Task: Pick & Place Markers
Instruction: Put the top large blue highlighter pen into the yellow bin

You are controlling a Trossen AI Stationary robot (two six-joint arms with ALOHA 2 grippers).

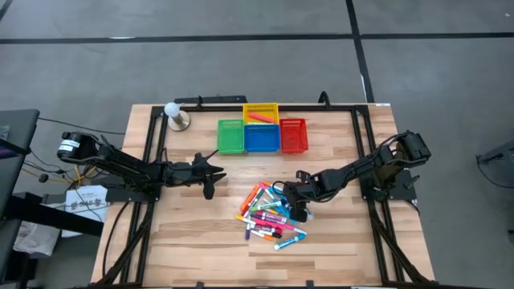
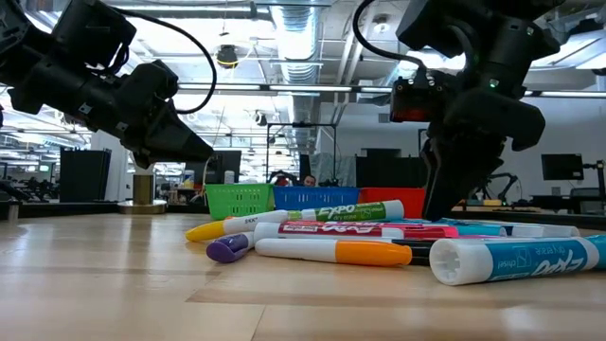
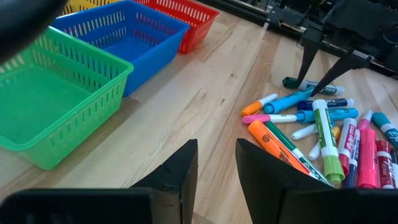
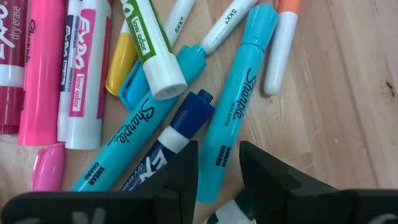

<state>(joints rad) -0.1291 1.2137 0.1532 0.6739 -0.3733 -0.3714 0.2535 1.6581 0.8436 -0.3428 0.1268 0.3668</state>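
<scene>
Markers (image 1: 271, 217) lie heaped near the table's (image 1: 193, 241) front edge, right of centre, as the right gripper (image 1: 299, 210) hangs low over the pile, fingers narrowly parted and empty above a turquoise highlighter and a dark green-capped marker (image 4: 186, 121). Picking appears under way; next comes a descent and squeeze. The left gripper (image 1: 210, 174) waits mid-table, narrowly parted, empty, near the baskets (image 1: 262, 135).
</scene>
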